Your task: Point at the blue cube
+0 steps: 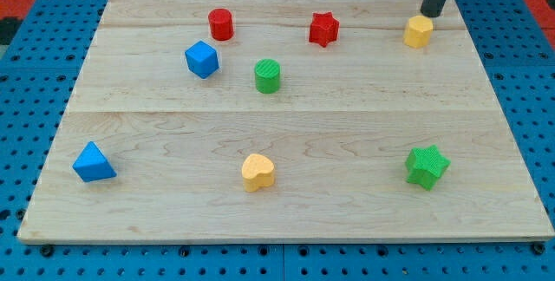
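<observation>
The blue cube [201, 59] sits on the wooden board [286, 142] in the upper left part of the view. My tip [431, 14] is at the view's top right, just above and right of the yellow block [418, 31], almost touching it. The tip is far to the right of the blue cube, with a red cylinder [221, 24] and a red star [323, 29] lying between them along the top.
A green cylinder [268, 75] stands right of the blue cube. A blue triangular block [93, 163] lies at the lower left, a yellow heart [257, 172] at the bottom centre, a green star [427, 166] at the lower right.
</observation>
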Tool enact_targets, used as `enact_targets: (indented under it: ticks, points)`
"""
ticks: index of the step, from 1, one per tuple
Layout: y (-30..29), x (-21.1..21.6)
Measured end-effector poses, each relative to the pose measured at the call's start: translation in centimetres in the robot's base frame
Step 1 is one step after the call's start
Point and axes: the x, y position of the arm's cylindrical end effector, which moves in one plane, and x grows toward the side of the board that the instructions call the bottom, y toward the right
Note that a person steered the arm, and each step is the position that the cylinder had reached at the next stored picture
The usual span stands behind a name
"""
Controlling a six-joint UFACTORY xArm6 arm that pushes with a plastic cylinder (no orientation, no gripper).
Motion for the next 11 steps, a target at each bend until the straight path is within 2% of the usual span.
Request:
enact_targets:
  ticks: [2,3,4,6,7,9,10,11]
  points:
    - [-6.1,5.5]
    - [-6.5,6.1]
    - [-8.0,2.1]
    - [-17.2,-2.8]
    - [-24.7,-4.6]
    - [-26.7,6.1]
    - [-31.1,5.9]
    - [-31.1,8.1]
